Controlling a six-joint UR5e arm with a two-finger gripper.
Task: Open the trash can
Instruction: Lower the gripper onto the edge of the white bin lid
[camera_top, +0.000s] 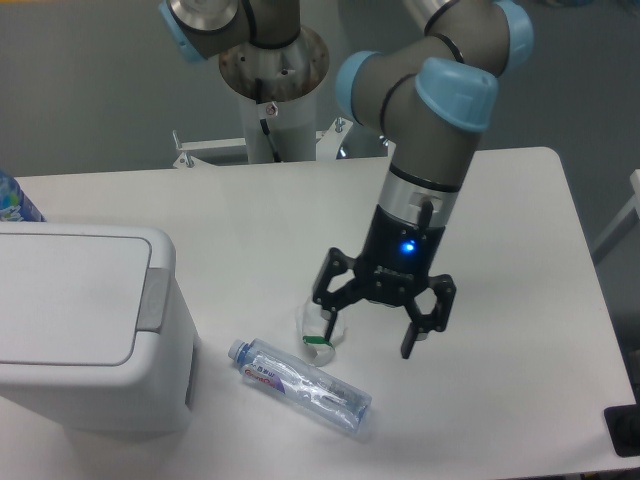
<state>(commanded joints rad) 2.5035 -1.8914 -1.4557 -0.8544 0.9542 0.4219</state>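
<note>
We find the gripper (373, 326) fingers spread and empty, right of the trash can (85, 325) (lid shut); heading there, they will, seemingly, clear the crumpled wrapper (316, 318).

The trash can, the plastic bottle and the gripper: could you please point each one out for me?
trash can (70, 300), fixed camera, middle of its flat lid.
plastic bottle (305, 388), fixed camera, middle of its clear body.
gripper (372, 328), fixed camera, midway between its fingertips.

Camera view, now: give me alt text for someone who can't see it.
An open gripper hangs above a crumpled white wrapper mid-table, holding nothing. The white trash can sits at left, lid shut; a clear plastic bottle lies in front.
</note>
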